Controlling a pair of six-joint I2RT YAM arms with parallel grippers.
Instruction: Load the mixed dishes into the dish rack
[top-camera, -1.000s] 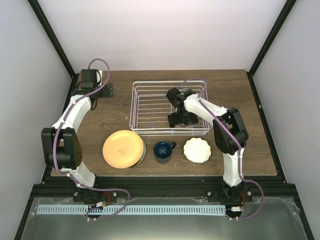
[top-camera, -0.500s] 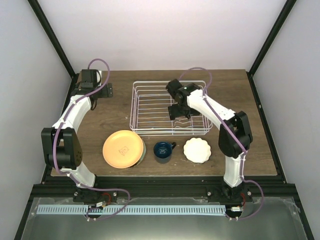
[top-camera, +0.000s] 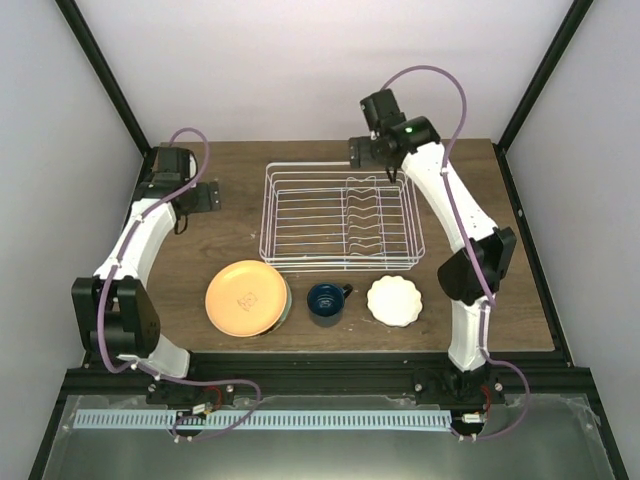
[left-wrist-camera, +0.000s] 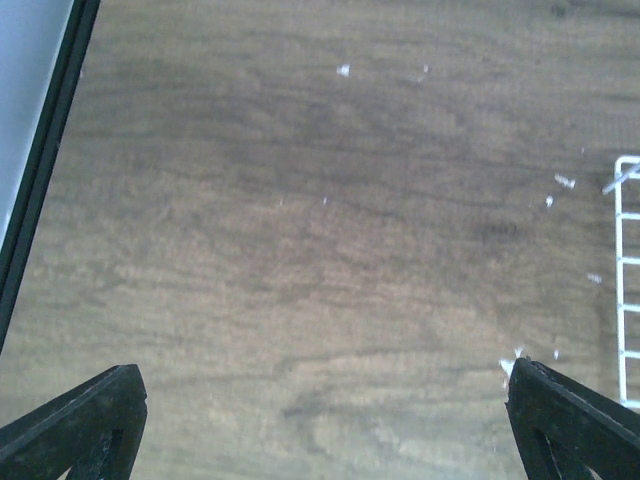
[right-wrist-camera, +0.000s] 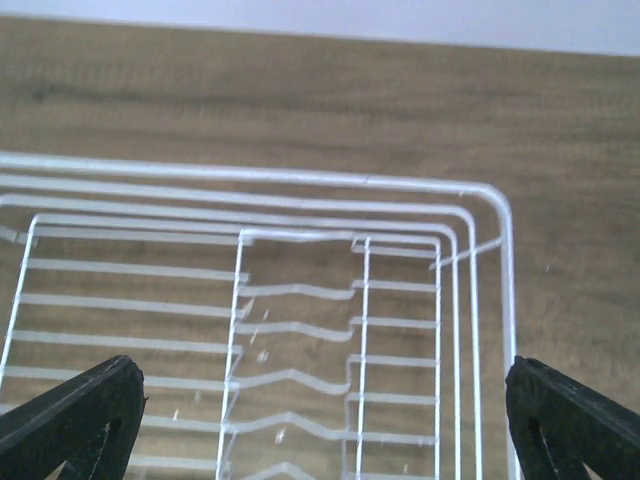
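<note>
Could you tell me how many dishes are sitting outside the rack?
4, in a row before the rack: orange plate, green plate mostly hidden beneath it, blue mug, white scalloped dish.

We see a dark wood-grain tabletop (top-camera: 230, 230) enclosed by plain pale walls (top-camera: 300, 70), with black frame posts (top-camera: 101, 70) slanting up from its back corners. Soft, even light falls across everything.

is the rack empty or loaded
Empty: the dish rack shows only bare wire; orange plate, blue mug and white dish sit outside it on the table.
</note>
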